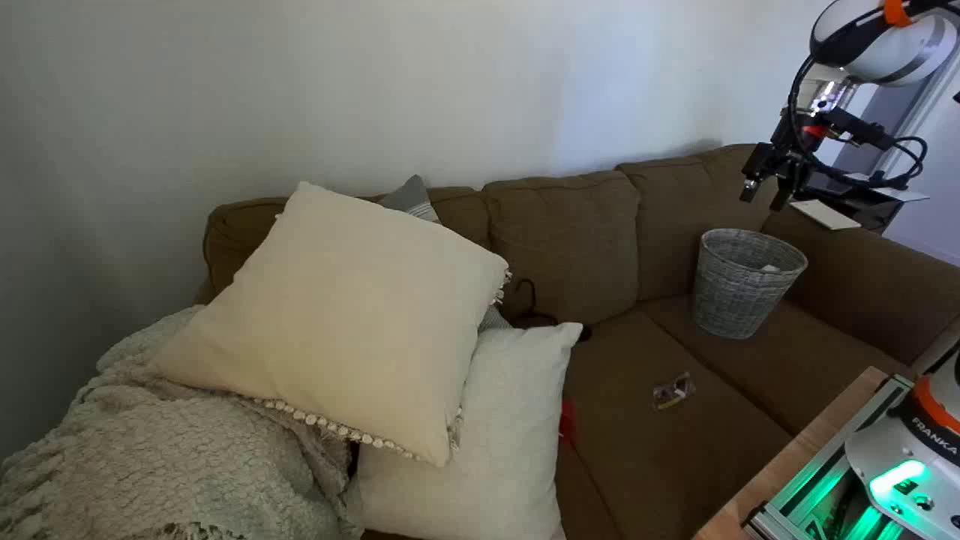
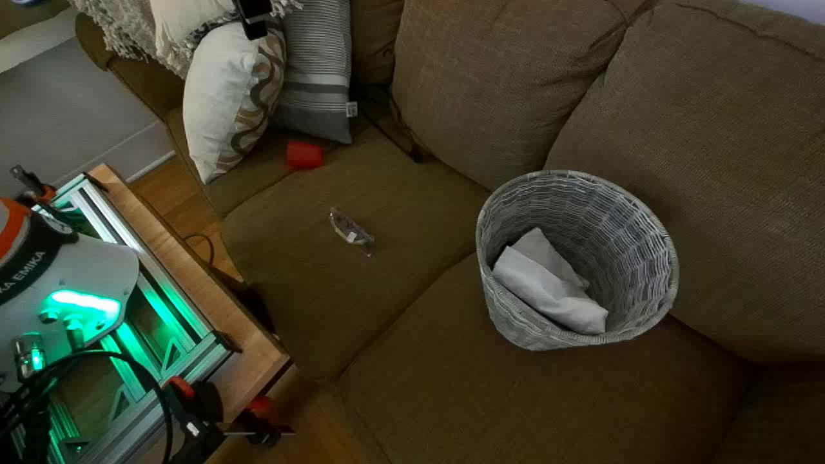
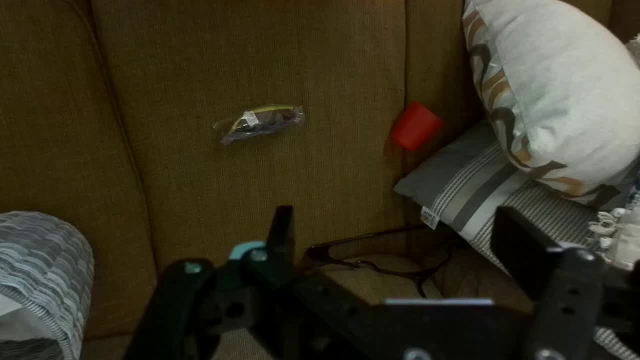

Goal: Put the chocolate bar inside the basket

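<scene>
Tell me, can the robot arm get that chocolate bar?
Probably yes: the tool is open, and the chocolate bar lies on the couch, clear of the basket, with nothing on top, so the way down looks free.

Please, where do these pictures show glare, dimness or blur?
Green light on the robot base glares in both exterior views; in an exterior view, the wall has a bluish patch; in the wrist view, the couch is dim, the gripper dark and soft-edged.

Basket — rough, matt weave
</scene>
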`<state>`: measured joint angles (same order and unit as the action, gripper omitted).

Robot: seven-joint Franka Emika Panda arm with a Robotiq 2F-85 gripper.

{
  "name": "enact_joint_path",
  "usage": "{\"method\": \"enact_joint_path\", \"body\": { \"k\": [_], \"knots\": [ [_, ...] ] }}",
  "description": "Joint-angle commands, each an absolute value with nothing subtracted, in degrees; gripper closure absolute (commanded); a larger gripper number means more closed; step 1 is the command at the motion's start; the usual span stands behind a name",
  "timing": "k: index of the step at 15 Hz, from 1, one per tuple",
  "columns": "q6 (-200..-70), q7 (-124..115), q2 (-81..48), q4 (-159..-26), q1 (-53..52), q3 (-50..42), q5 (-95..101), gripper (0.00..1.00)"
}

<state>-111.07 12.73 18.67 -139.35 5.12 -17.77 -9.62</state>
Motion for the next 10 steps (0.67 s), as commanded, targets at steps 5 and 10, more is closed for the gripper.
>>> {"method": "enact_joint_path", "body": {
  "k": [5, 10],
  "knots": [
    [-110.9, 13.18, 18.48, -139.26, 6.78, -16.26, -10.12, 0.0],
    [-121.16, 11.76, 5.71, -135.94, 8.15, -18.37, -21.58, 0.0]
  ]
}}
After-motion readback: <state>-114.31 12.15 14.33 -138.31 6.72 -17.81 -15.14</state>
